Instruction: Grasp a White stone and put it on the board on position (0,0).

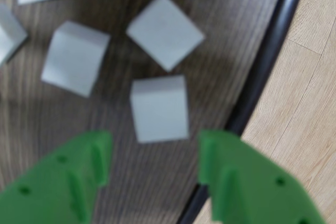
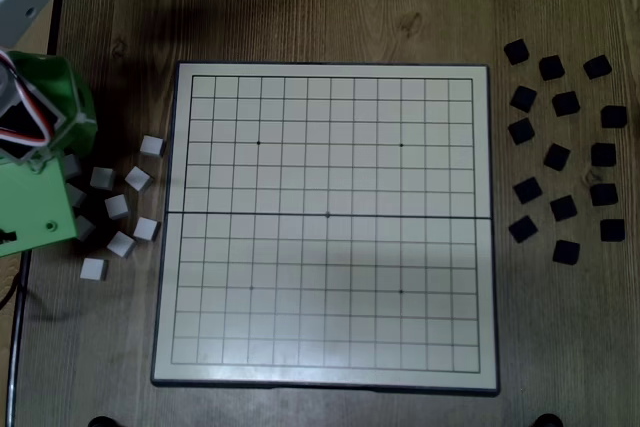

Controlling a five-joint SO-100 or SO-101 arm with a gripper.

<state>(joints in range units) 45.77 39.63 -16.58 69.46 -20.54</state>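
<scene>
Gripper (image 1: 155, 163) open just below White stone (image 1: 159, 108)

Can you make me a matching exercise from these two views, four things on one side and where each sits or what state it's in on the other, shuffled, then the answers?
Things:
1. white stones
2. black stones
3. board
4. gripper

Places or states:
A. scattered to the right of the board in the fixed view
B. open, above a white stone in the wrist view
C. middle of the table, no stones on it
D. clustered to the left of the board in the fixed view

Pairs: 1-D, 2-A, 3-C, 4-B
</scene>
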